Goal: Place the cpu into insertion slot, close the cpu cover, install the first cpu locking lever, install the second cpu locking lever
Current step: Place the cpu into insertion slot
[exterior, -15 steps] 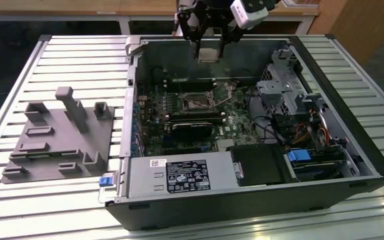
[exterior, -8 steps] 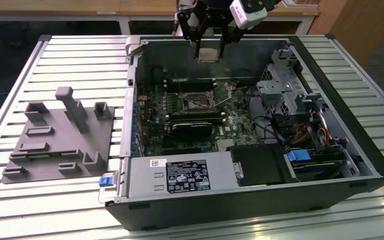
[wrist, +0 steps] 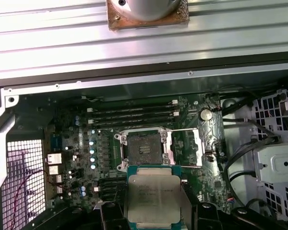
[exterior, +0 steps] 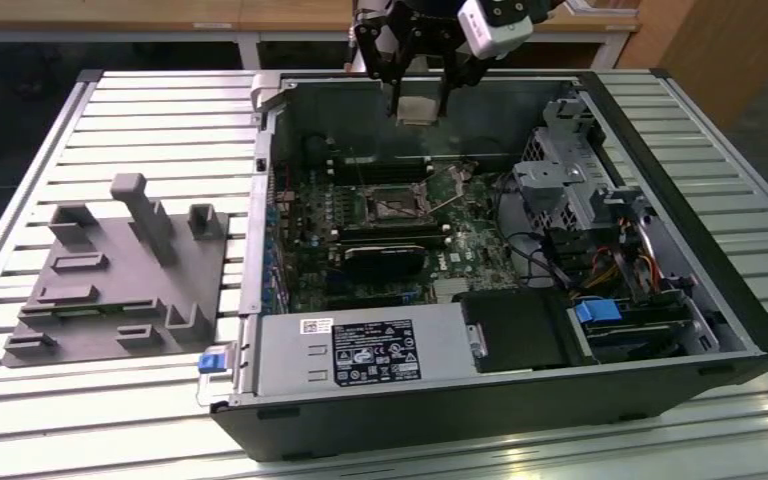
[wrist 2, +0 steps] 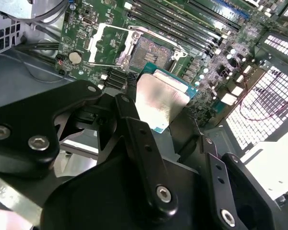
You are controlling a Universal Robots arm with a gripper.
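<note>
High in the upper middle of the exterior view, in front of the far wall of the opened black tower computer case, hangs the small flat square cpu with its pale silvery metal top. The arm's black two-fingered gripper pinches it by two opposite edges, narrowed onto the chip. The silver face is left bare, I'd judge so the chip can go down flat with nothing in its way. Both wrist views show the same grip: black fingers on either side of the chip, its green border peeking out at the edges.

Well below, near the centre of the exterior view, the square dark insertion slot with its thin metal rim lies on the green circuit board. In the first wrist view the slot shows clear of the chip's edge, so the cpu touches nothing but the fingers. The thin silvery frame of the cpu cover is swung open beside the slot, leaving the socket exposed to receive the chip.

Just below the slot in the exterior view sits a black rectangular heatsink block. A grey moulded fixture plate rests on the slatted metal table at the exterior view's left, well apart from the case.
</note>
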